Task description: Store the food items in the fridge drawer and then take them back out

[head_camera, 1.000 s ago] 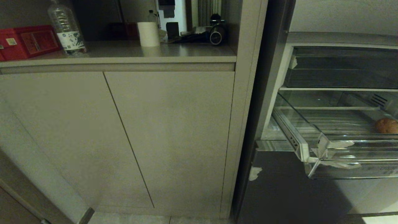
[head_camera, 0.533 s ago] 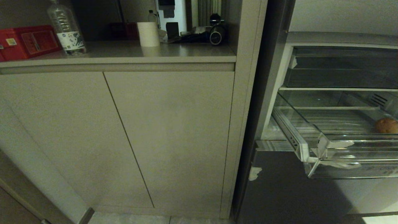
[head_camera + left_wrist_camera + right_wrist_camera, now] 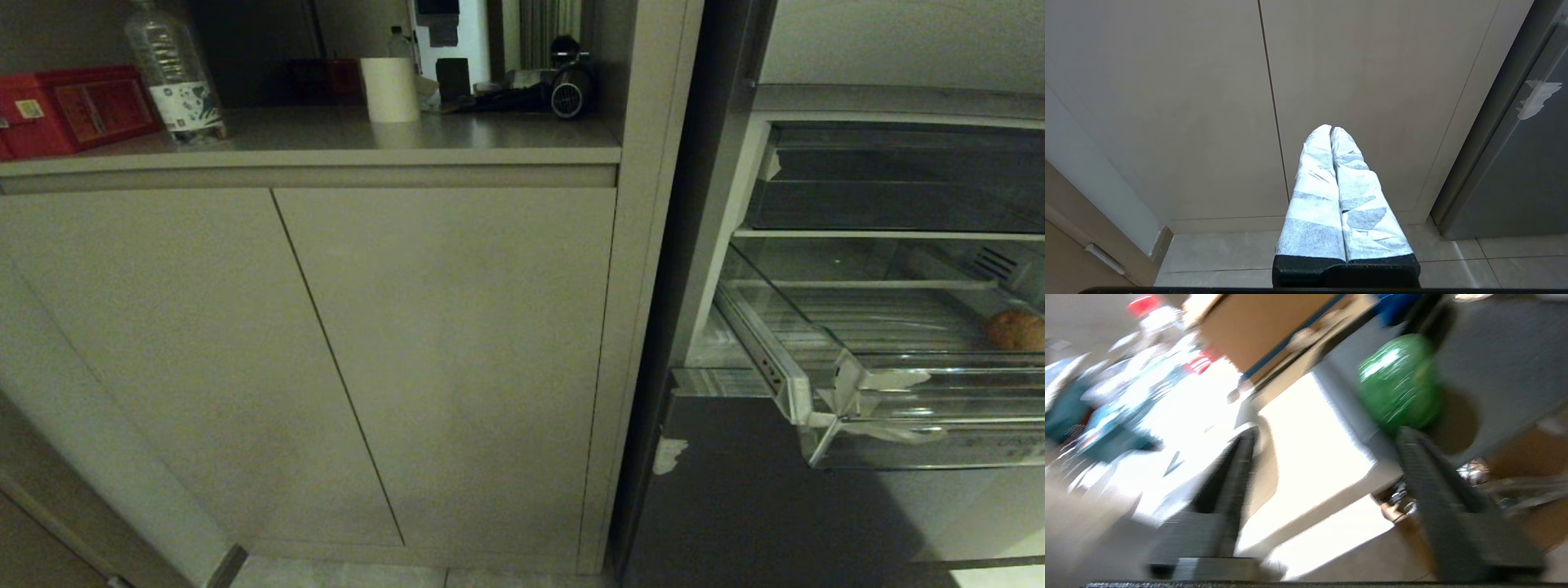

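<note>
In the head view the fridge drawer (image 3: 865, 408), a clear ribbed bin with white tape on its front corner, stands pulled out at the right. One food item, a small orange-brown ball (image 3: 1015, 330), lies on the drawer's floor at the view's right edge. Neither arm shows in the head view. My left gripper (image 3: 1331, 130) is shut and empty, its taped fingers pointing at the foot of a cabinet door. My right gripper (image 3: 1326, 433) is open with nothing between its fingers, seen in a blurred view with a green round thing (image 3: 1398, 388) just past one fingertip on a grey surface.
Beige cabinet doors (image 3: 441, 359) fill the left and middle. The counter (image 3: 326, 135) above carries a water bottle (image 3: 171, 73), a red box (image 3: 73, 110) and a white cup (image 3: 390, 88). A darker bin (image 3: 890, 196) sits above the drawer. Tiled floor (image 3: 1220, 253) lies below.
</note>
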Robot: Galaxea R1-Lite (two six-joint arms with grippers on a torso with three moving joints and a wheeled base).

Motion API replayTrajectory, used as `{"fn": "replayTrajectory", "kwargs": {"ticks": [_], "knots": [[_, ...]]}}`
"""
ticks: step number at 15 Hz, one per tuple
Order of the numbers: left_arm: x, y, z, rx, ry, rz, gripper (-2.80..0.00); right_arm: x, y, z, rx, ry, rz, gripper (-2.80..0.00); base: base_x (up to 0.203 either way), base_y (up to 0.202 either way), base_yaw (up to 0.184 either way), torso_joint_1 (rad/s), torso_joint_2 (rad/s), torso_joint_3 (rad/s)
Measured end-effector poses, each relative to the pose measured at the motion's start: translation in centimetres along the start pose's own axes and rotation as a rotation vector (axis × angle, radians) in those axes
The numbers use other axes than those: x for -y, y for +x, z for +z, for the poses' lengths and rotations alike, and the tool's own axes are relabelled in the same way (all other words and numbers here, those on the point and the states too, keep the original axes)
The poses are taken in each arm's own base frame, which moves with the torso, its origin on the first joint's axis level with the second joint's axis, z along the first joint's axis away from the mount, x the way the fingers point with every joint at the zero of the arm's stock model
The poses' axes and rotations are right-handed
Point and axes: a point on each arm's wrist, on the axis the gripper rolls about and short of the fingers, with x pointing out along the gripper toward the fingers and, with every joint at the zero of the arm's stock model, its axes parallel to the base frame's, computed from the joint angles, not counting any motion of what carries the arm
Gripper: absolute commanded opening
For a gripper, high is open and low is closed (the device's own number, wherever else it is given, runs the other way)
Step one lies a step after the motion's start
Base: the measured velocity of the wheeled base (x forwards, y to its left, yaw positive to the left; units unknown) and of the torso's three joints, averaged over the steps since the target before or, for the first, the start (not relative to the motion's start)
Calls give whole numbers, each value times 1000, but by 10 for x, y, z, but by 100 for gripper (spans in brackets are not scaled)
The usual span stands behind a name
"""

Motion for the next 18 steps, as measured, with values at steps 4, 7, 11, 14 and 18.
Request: {"fn": "replayTrajectory", "kwargs": {"ticks": [4, 7, 11, 14, 18], "knots": [[0, 0, 0, 0, 0, 0, -280, -49, -75, 2, 61, 14, 127, -280, 0, 0, 0, 0, 0, 0], [0, 0, 0, 0, 0, 0, -280, -95, -122, 3, 107, 56, 286, -280, 0, 0, 0, 0, 0, 0], [0, 0, 0, 0, 0, 0, -280, -152, -154, -3, 34, -2, 622, -280, 0, 0, 0, 0, 0, 0], [0, 0, 0, 0, 0, 0, -280, -192, -166, -4, -58, -38, 895, -280, 0, 0, 0, 0, 0, 0], [0, 0, 0, 0, 0, 0, -280, -240, -172, -23, -262, -83, 1193, -280, 0, 0, 0, 0, 0, 0]]}}
